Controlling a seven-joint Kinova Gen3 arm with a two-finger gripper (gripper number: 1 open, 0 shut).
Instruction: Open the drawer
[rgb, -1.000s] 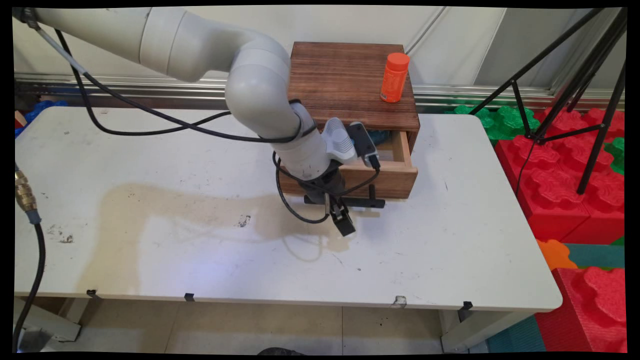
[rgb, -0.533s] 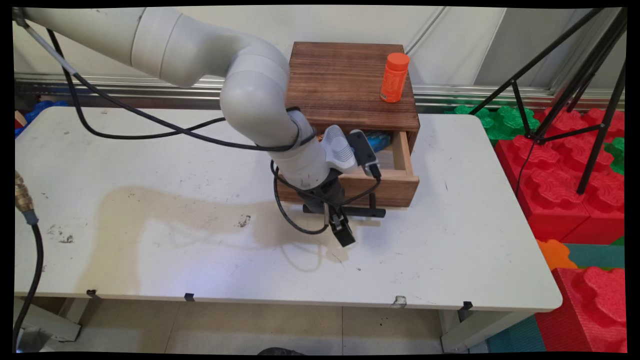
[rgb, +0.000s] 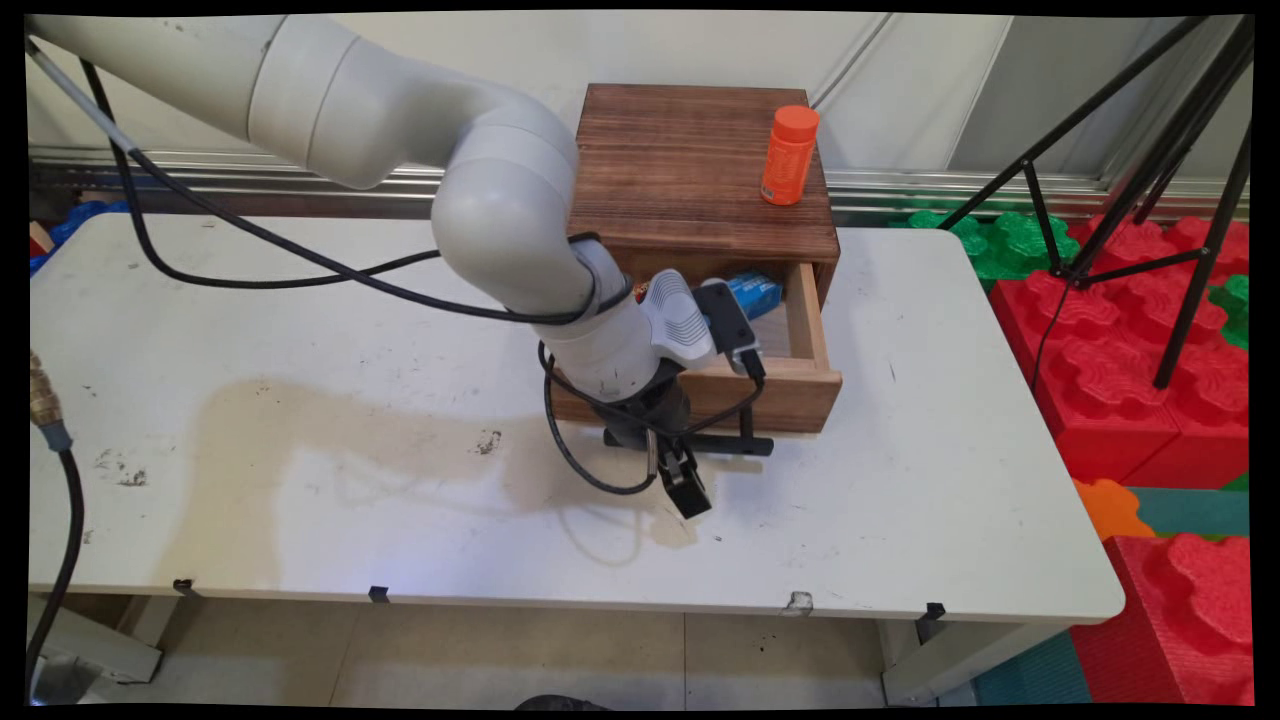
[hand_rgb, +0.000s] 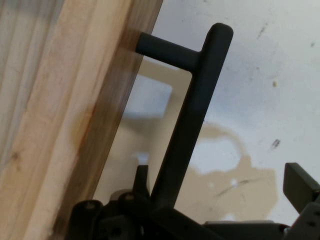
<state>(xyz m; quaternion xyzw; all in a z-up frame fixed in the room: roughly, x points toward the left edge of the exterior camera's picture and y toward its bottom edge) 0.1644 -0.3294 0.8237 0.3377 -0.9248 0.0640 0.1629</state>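
Drawer (rgb: 790, 370) stands open from the wooden box (rgb: 700, 165) at your table's (rgb: 300, 400) far edge | gripper (rgb: 680, 470) spans its black handle (hand_rgb: 192, 115), fingers wide, not clamped | orange bottle (rgb: 789, 155) atop box.

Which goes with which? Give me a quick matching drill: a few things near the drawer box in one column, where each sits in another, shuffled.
Things:
1. orange bottle
2. blue packet
3. black handle
4. brownish shadow

Places:
A. inside the open drawer
B. on the tabletop, left of the gripper
C. upright on top of the wooden box
D. fixed to the drawer's front, the gripper at it

Pairs: 1-C, 2-A, 3-D, 4-B
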